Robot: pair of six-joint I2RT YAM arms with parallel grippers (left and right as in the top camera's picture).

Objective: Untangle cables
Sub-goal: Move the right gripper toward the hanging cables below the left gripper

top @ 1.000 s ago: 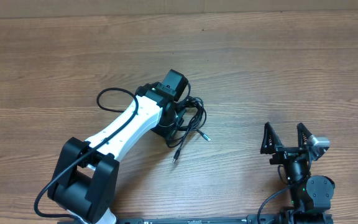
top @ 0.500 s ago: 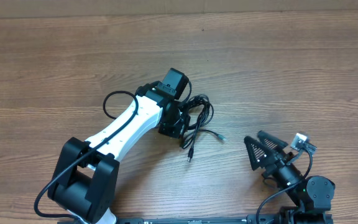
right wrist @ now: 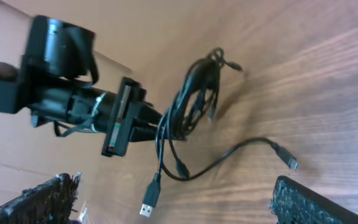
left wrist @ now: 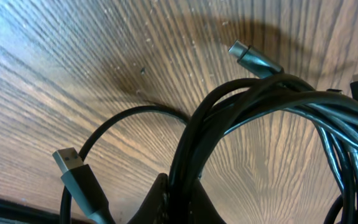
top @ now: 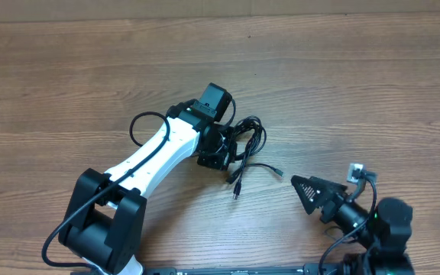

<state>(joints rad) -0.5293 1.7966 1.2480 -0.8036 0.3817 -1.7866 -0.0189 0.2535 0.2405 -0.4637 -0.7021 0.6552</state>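
At the middle of the wooden table (top: 373, 84), the left gripper (top: 218, 155) is clamped tight on the cables (top: 249, 139), its jaws pinching the black bundle where several loops cross. The left wrist view shows the tangled strands arching up out of the grip and away to the right, with a silver plug (left wrist: 253, 57) jutting from the top of the knot. Most of the bundle sits just right of the gripper. Two loose ends trail off it: one runs toward the near edge, the other reaches right. The white arm (top: 151, 156) slants back to the near left. Well apart, at the near right, the right gripper (top: 302, 192) stands wide open and empty, aimed at the tangle.
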